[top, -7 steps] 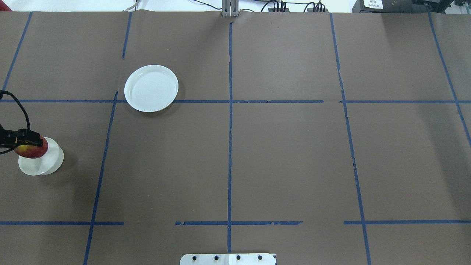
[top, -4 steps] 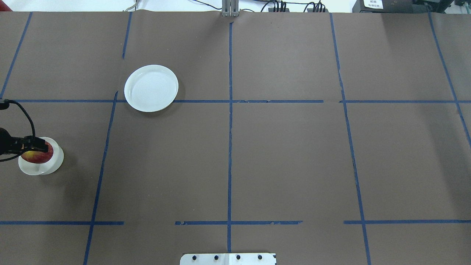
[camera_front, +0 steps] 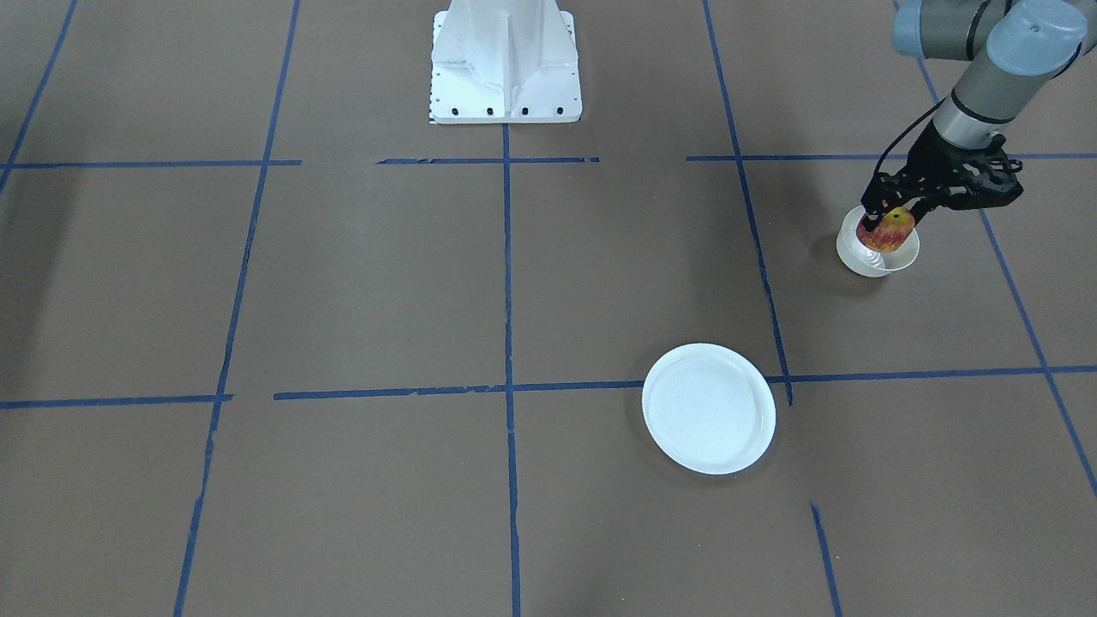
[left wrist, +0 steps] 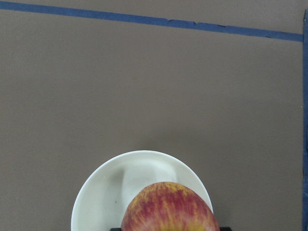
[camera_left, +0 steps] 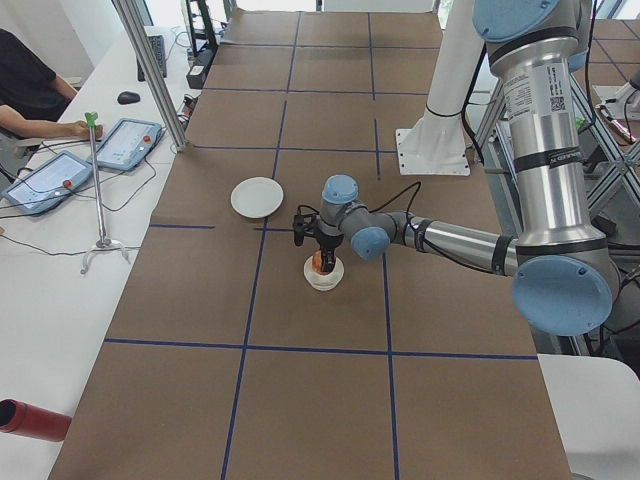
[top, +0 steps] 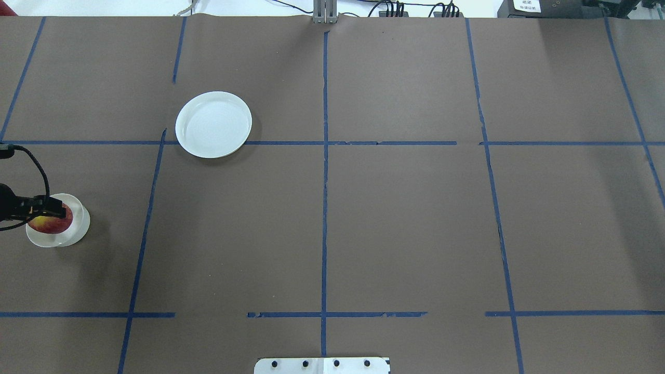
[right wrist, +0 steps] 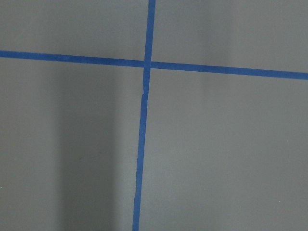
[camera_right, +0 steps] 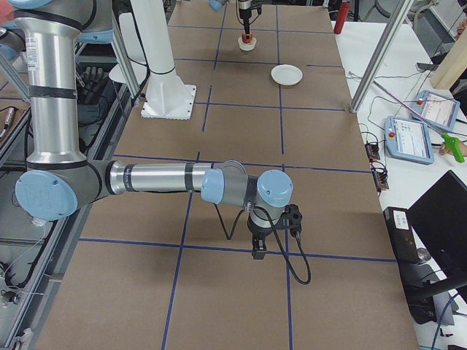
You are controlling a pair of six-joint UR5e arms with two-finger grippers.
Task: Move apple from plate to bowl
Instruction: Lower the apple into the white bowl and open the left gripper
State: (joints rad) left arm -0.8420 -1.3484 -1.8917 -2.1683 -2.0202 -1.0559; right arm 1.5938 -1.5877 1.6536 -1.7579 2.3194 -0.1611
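Placing step. Left gripper (camera_front: 890,224) was clamped on the apple (camera_front: 894,233), which sat partly inside the bowl (camera_front: 860,257), well apart from the plate (camera_front: 710,410). Right gripper (camera_right: 257,253): finger state could not be told. Next, judged: spread fingers, lift straight up.

The apple (camera_front: 893,231) fills the bowl's (camera_front: 874,264) mouth, the left gripper (camera_front: 888,224) clamped over it. The plate (camera_front: 709,409) sits well apart, open tabletop (camera_front: 814,326) between them.

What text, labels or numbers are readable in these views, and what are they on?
Nothing is legible.
A sticker on the left arm: print and a code square, too small to read.
A label on the dark box: blurred.
The apple, plate and bowl show no markings.
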